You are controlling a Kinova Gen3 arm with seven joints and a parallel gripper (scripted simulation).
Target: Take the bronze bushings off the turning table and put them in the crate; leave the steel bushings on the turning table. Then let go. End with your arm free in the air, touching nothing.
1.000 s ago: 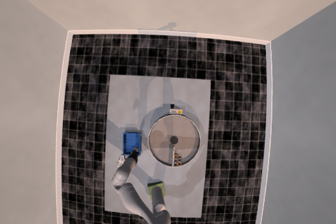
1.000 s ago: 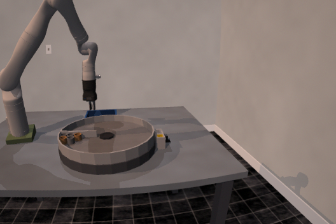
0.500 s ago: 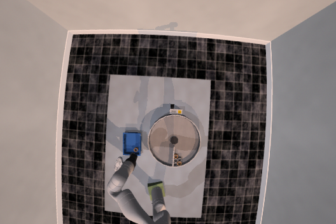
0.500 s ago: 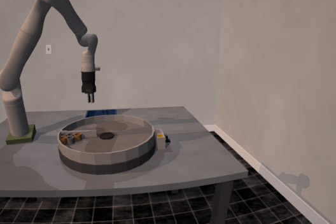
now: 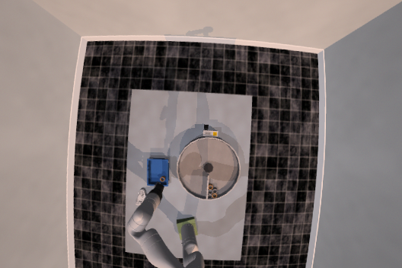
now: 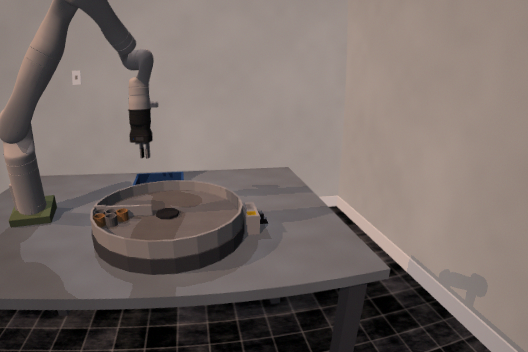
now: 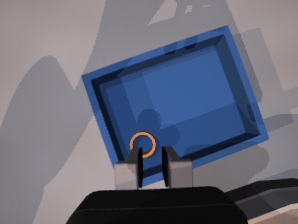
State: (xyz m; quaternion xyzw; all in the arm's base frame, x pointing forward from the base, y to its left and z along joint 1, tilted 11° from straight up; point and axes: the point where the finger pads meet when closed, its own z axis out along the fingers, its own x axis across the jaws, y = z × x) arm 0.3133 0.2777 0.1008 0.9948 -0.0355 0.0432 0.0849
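Grey table [image 5: 148,111] [image 6: 325,256] [image 7: 30,30] over dark tiled floor [image 5: 103,81] [image 6: 280,326] — gripper [image 5: 160,186] [image 6: 144,151] [image 7: 152,160] above blue crate [image 5: 148,172] [image 6: 160,175] [image 7: 155,55], fingers partly open, empty.

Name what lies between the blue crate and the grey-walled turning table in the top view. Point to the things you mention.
Only bare, shadowed tabletop separates crate [image 5: 149,172] [image 6: 159,176] [image 7: 155,47] from turning table [image 5: 190,153] [image 6: 170,248].

The bent arm [image 5: 157,246] [image 6: 47,51] holds its parted, empty jaws [image 6: 145,157] pointing downward in mid-air.

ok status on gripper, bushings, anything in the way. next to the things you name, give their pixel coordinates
gripper [image 5: 161,185] [image 6: 145,157] [image 7: 152,160] parted, nothing held, above crate [image 5: 148,172] [image 6: 160,174] [image 7: 100,120]; one bronze bushing [image 5: 162,177] [image 7: 131,144] in crate, two bronze bushings [image 5: 211,185] [image 6: 122,215] left on turning table [image 5: 194,157] [image 6: 200,246]; steel bushings [image 6: 111,221] crowd those
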